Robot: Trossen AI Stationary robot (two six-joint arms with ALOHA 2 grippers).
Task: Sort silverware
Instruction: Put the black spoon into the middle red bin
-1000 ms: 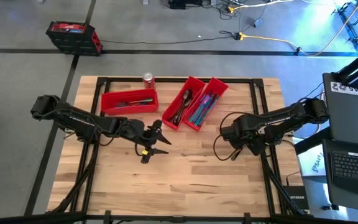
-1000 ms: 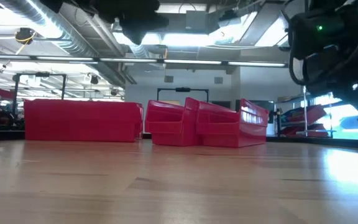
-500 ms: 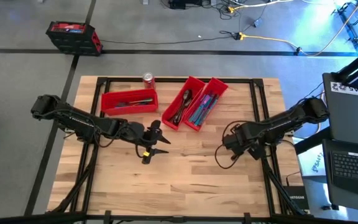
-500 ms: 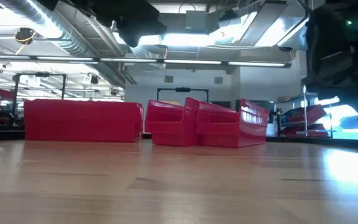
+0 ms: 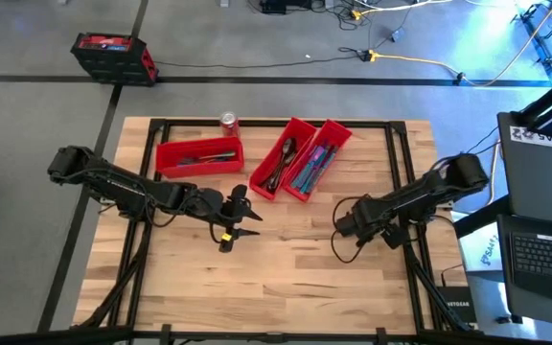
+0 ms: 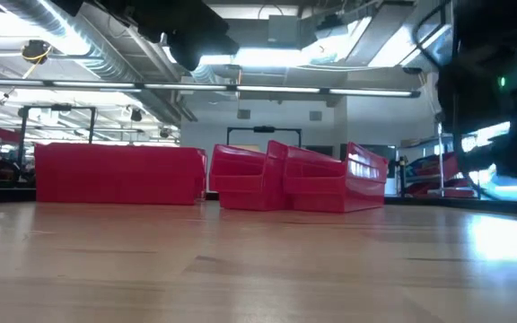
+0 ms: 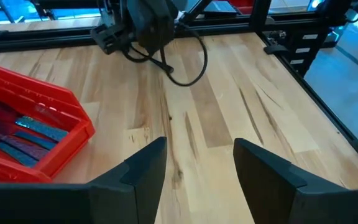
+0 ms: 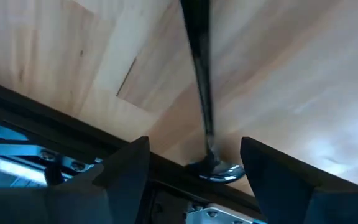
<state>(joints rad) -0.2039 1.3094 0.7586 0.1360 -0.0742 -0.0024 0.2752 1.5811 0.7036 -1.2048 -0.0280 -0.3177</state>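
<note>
Right gripper [image 8: 194, 171] jaws spread over a dark spoon [image 8: 201, 93], probably near the table's [image 5: 286, 278] right edge; centre before closing. Left gripper [image 7: 194, 171] released, empty.

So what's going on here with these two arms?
A two-armed robot is sorting silverware into three red bins at the back of the wooden table. Most of the pieces already lie in the bins. The right gripper hovers open over a spoon that lies near the table's edge, its fingers on either side of the spoon but not gripping it. The left gripper waits open and empty near the middle of the table.
</note>
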